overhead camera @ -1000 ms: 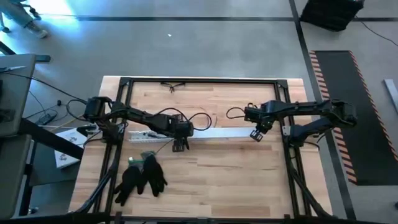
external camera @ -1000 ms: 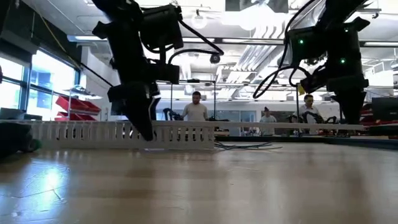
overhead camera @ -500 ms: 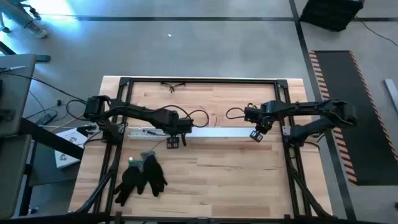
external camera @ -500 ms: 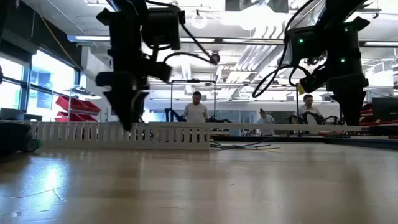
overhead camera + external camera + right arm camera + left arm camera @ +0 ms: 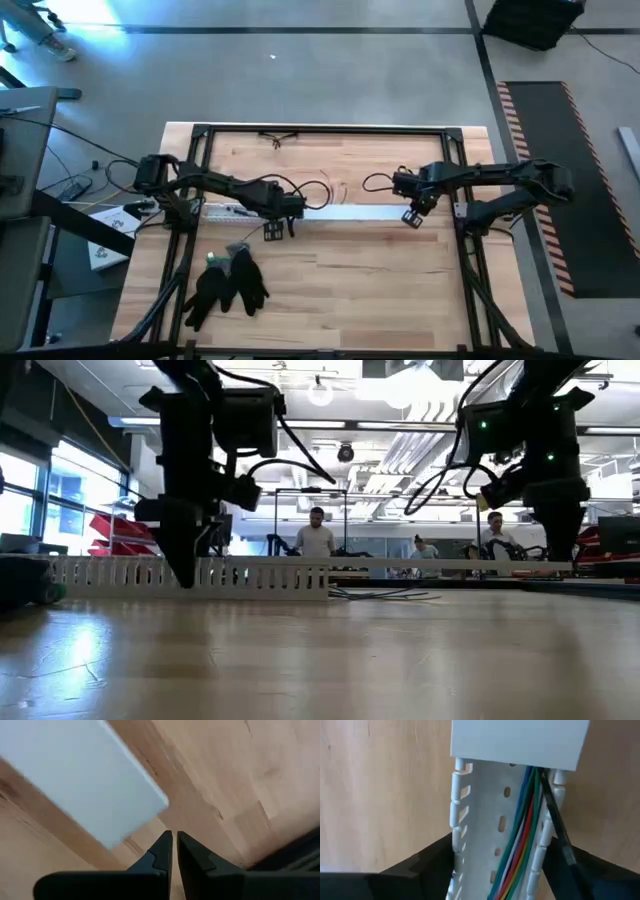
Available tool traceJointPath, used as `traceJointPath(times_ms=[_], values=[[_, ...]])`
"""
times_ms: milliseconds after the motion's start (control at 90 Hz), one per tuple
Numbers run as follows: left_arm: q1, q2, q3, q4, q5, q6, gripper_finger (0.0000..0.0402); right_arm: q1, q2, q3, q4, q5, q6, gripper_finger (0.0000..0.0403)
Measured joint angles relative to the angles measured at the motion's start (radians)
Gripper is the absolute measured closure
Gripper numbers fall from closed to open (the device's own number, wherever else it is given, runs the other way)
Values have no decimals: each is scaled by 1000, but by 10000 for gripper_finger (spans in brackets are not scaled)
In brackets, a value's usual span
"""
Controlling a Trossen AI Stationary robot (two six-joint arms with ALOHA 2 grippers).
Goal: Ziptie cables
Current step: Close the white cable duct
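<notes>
Cables (image 5: 520, 850) fill channel (image 5: 485, 835) (left gripper (image 5: 500, 875) straddling edges).

Bright ceiling lights backlight dark arms; wrist views blurred.

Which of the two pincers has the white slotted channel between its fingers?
The left pincer: it straddles the white slotted plastic channel; the right pincer is pinched shut beside it.

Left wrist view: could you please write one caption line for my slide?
Left hand straddling the long white slotted plastic channel, where thin coloured cables run under a plain white cover.
</notes>
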Motion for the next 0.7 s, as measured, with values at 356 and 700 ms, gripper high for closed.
traceJointPath(times_ms=[356,700], values=[[-19,0,-4,43,-6,0,219,-1,0,-74,21,0,28,392],[-21,1,-6,79,-8,17,222,0,0,-89,283,-102,-1,392]])
